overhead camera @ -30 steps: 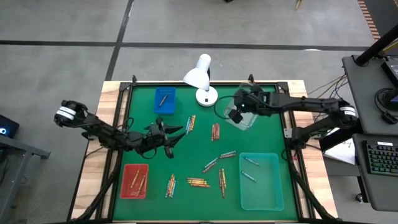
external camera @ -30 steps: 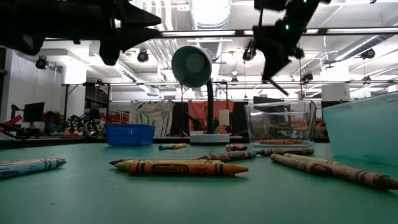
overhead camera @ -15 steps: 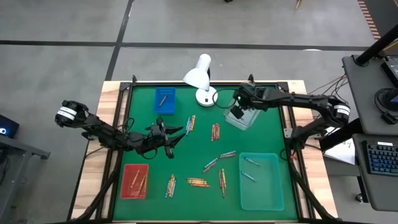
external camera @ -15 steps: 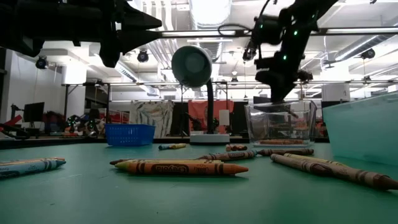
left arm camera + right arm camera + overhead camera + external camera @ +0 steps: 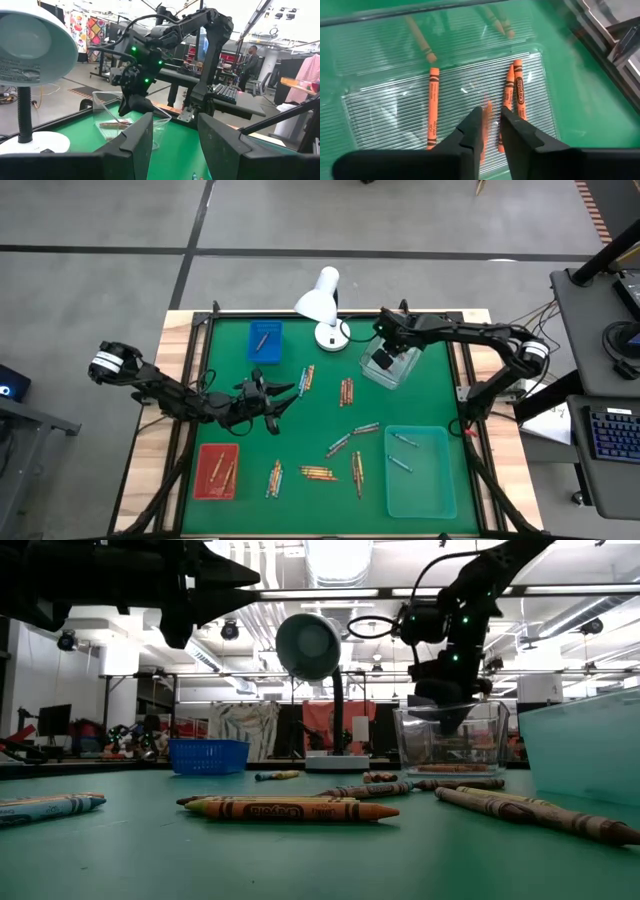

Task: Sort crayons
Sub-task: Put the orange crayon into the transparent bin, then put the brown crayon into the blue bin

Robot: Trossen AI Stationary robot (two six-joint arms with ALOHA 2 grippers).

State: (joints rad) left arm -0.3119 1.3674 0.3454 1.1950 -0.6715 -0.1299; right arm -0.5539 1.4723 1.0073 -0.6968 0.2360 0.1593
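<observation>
My right gripper (image 5: 380, 361) reaches down into the clear tray (image 5: 400, 373) at the far right and is opening over an orange crayon (image 5: 487, 107). Several orange crayons (image 5: 433, 107) lie on the tray's floor. My left gripper (image 5: 292, 394) hovers open and empty above the table's left middle; its fingers stand wide apart in the left wrist view (image 5: 174, 125). Loose crayons (image 5: 346, 391) lie scattered on the green mat, with more nearer the front (image 5: 318, 473). My right gripper opens its two fingers over the orange crayon, coming from above and slanting down into the clear tray. One end (image 5: 488, 104) of the crayon shows past the fingertips, on the tray's floor. The fingers hide the rest of it.
A white desk lamp (image 5: 322, 305) stands at the far edge next to the clear tray. A blue tray (image 5: 264, 340) holds one crayon, a red tray (image 5: 216, 471) holds a few, and a pale teal tray (image 5: 420, 470) holds two.
My right gripper has gone down from above the clear tray into it, and its arm has folded toward the table's far edge. My left gripper has kept still.
</observation>
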